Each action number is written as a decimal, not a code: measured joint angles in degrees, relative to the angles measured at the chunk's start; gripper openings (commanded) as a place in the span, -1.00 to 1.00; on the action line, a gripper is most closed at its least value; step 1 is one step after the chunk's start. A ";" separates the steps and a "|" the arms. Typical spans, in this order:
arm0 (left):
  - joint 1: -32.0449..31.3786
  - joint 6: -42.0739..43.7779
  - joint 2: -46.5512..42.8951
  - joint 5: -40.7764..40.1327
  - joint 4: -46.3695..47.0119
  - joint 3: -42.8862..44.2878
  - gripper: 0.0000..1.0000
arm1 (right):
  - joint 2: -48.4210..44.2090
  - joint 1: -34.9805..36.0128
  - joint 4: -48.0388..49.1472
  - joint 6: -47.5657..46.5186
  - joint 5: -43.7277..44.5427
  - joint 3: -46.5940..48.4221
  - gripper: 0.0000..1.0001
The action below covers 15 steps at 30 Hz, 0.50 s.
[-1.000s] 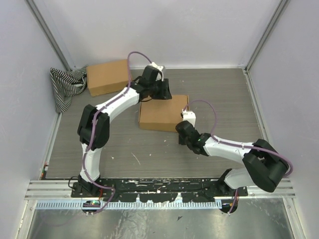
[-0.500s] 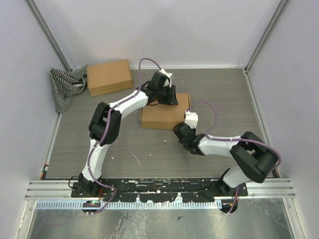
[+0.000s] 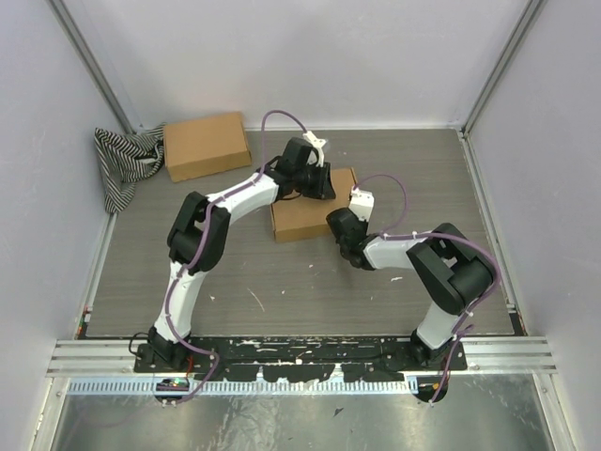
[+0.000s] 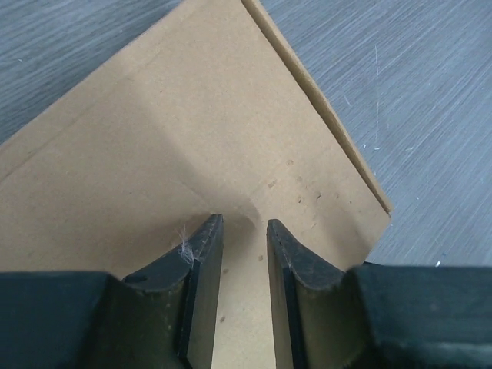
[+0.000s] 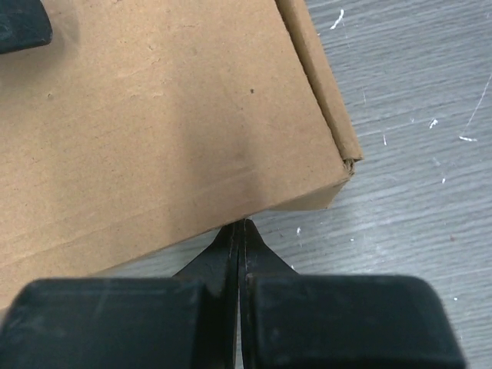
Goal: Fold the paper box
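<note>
Grey table (image 3: 188, 272), centre frame: paper box (image 3: 299, 221) has slid slightly up-right, left gripper (image 4: 244, 223) narrowing, part-open and empty on its lid, right gripper (image 5: 238, 224) clenched shut against the near edge, so folding looks nearly finished.

paper box (image 3: 300, 218): plain brown cardboard, no print
second box (image 3: 205, 146): same brown
cloth (image 3: 122, 162): black-and-white stripes
tabletop (image 3: 282, 272): grey wood grain, flecked with white scuffs
left arm (image 3: 230, 199), right arm (image 3: 399, 252): white shells, black joints
cables (image 3: 282, 116): purple
left gripper (image 4: 244, 227), right gripper (image 5: 239, 227): black fingers
</note>
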 measured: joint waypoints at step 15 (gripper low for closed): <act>-0.26 3.23 -1.03 2.54 -1.79 -0.11 -0.01 | -1.20 4.83 0.24 -0.61 -9.40 0.39 -0.98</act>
